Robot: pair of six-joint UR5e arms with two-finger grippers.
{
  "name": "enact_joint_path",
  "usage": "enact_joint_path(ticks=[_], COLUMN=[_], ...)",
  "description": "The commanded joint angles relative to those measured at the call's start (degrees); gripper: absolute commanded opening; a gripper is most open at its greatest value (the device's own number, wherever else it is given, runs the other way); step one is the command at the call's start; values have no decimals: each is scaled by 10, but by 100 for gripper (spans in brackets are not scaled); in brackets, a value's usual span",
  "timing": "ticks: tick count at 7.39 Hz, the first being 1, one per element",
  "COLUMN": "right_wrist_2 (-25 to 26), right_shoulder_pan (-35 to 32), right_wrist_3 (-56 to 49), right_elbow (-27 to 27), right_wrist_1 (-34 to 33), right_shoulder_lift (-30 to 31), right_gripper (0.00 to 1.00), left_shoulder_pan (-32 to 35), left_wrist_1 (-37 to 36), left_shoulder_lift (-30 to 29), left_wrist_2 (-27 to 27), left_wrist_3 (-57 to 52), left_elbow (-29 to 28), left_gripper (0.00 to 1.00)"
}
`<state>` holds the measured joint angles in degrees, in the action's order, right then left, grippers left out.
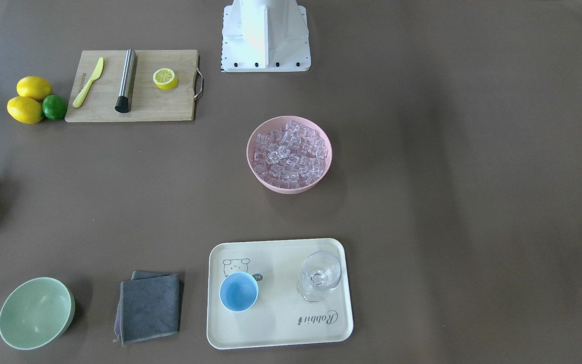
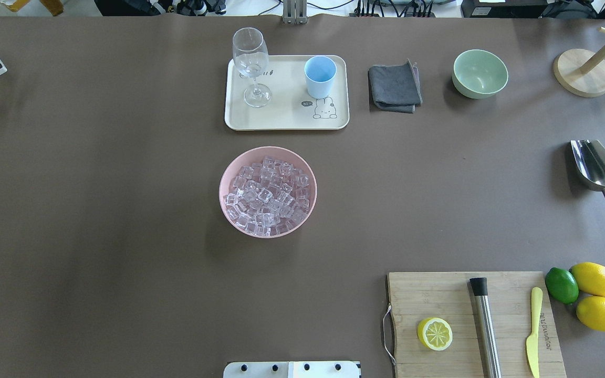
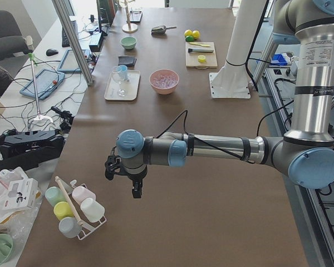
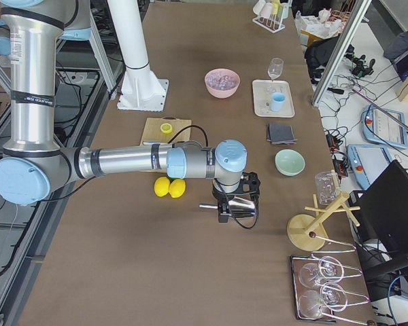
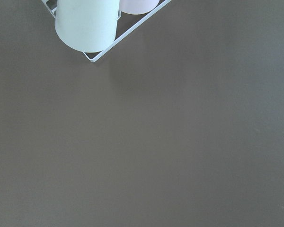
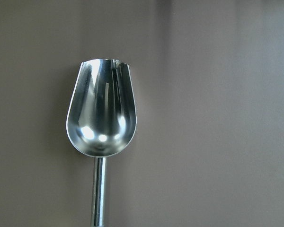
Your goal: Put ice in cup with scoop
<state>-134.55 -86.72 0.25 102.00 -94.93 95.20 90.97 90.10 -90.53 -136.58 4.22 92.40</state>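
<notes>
The ice [image 2: 268, 194] fills a pink bowl [image 2: 222, 184] at the table's middle. The light blue cup [image 2: 320, 76] stands upright and empty on a cream tray [image 2: 287, 119] at the far side. The silver scoop [image 2: 596, 168] lies on the table at the right, trough up; it fills the right wrist view [image 6: 102, 113]. My right gripper [image 4: 223, 212] hangs just above the scoop [image 4: 243, 207]; I cannot tell whether it is open. My left gripper [image 3: 134, 192] hovers over bare table far to the left, near a wire cup rack [image 5: 87, 23]; I cannot tell its state either.
A stemmed glass [image 2: 250, 58] shares the tray. A grey cloth [image 2: 394, 86], a pale green bowl [image 2: 480, 73] and a wooden stand [image 2: 583, 73] sit at the far right. A cutting board [image 2: 460, 299] with a lemon half, steel cylinder and yellow knife is near right, beside lemons [image 2: 596, 294].
</notes>
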Motion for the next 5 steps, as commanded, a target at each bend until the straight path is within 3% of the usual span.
enact_joint_path(ticks=[1,5], right_wrist_2=[0,0], right_shoulder_pan=[0,1], right_wrist_3=[0,2], right_elbow=[-5,-4], right_wrist_1=[0,-1], right_shoulder_lift=[0,1], right_gripper=[100,100], left_shoulder_pan=[0,-11], left_wrist_1=[-1,-4], left_shoulder_lift=[0,-4], left_wrist_2=[0,3], left_wrist_3=[0,1], left_elbow=[-2,-3], left_gripper=[99,99])
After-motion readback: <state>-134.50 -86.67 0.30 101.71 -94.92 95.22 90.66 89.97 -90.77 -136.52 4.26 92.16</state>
